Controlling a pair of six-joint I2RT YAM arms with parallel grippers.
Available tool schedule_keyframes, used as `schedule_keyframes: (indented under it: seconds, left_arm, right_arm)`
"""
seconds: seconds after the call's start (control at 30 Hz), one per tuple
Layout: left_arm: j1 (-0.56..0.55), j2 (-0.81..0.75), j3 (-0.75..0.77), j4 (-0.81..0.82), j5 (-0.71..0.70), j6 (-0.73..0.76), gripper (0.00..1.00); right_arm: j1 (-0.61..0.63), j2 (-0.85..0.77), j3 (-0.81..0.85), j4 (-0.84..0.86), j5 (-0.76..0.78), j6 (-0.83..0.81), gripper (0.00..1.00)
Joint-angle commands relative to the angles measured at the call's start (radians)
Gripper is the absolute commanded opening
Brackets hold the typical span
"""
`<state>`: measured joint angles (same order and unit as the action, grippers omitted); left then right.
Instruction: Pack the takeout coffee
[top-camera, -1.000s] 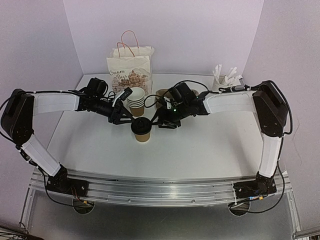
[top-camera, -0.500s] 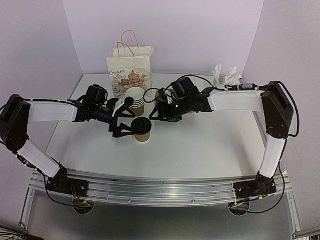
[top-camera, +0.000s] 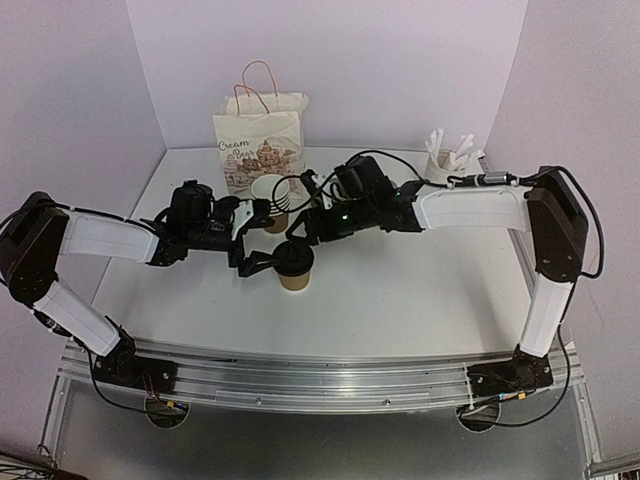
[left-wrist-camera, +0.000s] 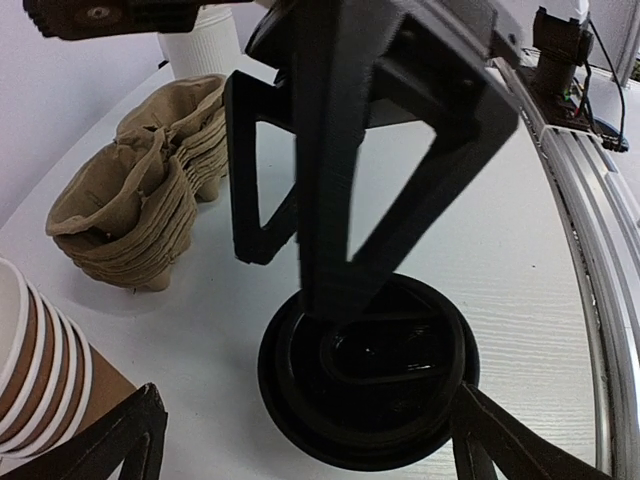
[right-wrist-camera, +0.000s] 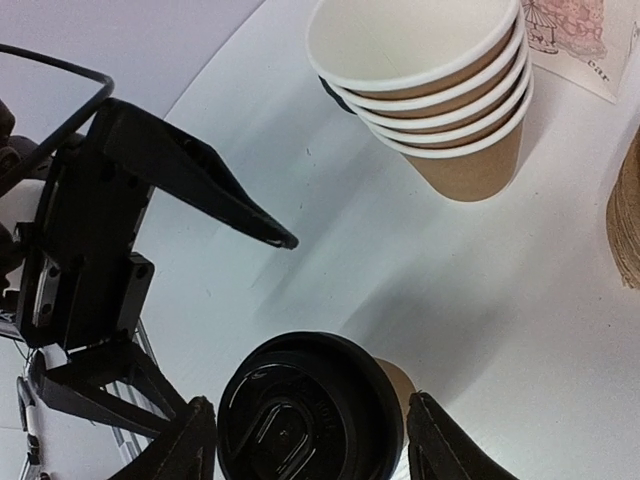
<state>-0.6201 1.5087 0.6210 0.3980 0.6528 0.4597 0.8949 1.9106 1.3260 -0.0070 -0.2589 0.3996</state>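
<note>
While one takeout coffee (top-camera: 295, 268) stands at 6 o'clock from one stack of five lidless cups (top-camera: 270, 192) (one paper bag (top-camera: 258, 140) at their 12 o'clock), the right gripper (right-wrist-camera: 312, 440), spread wide and empty, sits at its 1 o'clock and the left gripper (left-wrist-camera: 305, 425), equally wide and empty, sits at its 10 o'clock.

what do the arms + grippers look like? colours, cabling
Both the left arm and right arm: white shells on the links, black joints and bases. Thin black cables loop loose alongside. The left gripper and right gripper are black, with flat fingers cut into open triangular frames.
</note>
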Motion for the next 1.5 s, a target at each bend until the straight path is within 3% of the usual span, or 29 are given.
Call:
schedule_keyframes:
  seconds: [0.0,0.1,0.27,0.87,1.27,1.47]
  left_arm:
    - [-0.014,-0.042,-0.019,0.024,0.102,0.069,0.98]
    - [-0.037,-0.04,-0.031,0.025,0.122,0.098,0.98]
    - [-0.04,0.01,0.023,0.055,0.08,0.013,0.97]
    - [-0.052,0.145,0.087,0.041,0.098,0.008,0.93]
    - [-0.056,0.107,0.109,0.043,0.132,-0.016,0.91]
    - [-0.057,0.132,0.129,0.038,0.083,-0.023,0.89]
  right_arm:
    - [-0.004,-0.043,-0.029,0.045,0.016,0.004,0.6]
    - [-0.004,-0.053,-0.036,0.045,0.017,0.042,0.57]
    - [-0.002,-0.074,-0.078,0.049,0.032,0.086,0.53]
    - [0.014,-0.042,-0.151,0.147,0.061,0.133,0.53]
    - [0.031,-0.022,-0.177,0.17,0.103,0.163,0.5]
    - [0.033,-0.013,-0.17,0.17,0.096,0.161,0.49]
